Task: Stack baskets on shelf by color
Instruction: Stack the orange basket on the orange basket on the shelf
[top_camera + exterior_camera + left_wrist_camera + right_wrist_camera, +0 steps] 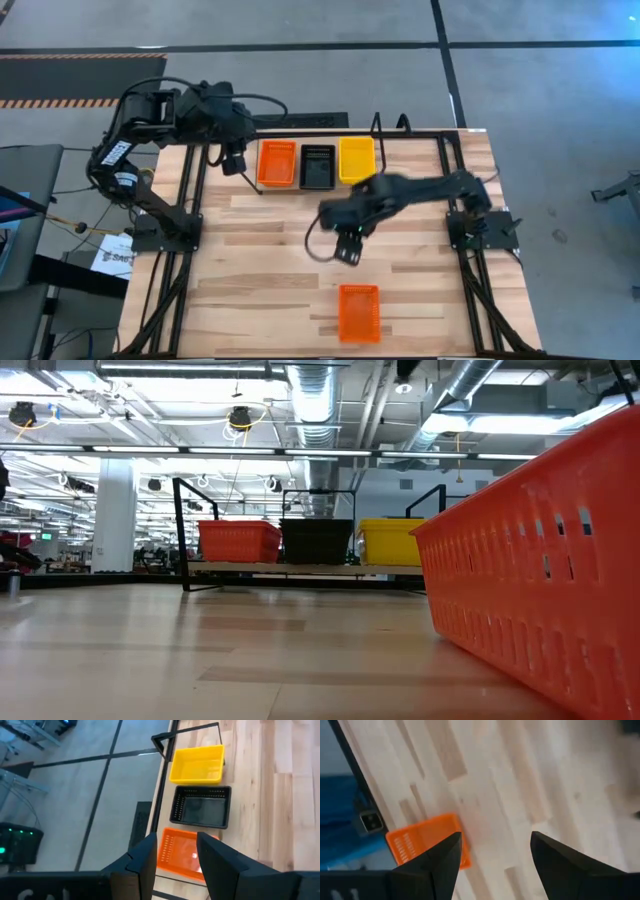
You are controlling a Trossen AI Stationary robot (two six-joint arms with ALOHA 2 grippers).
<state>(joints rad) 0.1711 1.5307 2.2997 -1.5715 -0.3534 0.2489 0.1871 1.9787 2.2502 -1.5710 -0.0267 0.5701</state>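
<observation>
Shelf [410, 135] carries orange, black, yellow stacks. Loose orange basket [359, 312] on near bench. My right hand [347, 250] released, above bench, must descend onto it. Left hand [233, 161] part-open, empty, beside shelf.

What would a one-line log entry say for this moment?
shelf: orange, black, yellow baskets | loose orange basket: near table edge | right gripper: open, above table | left gripper: empty, beside shelf
</observation>
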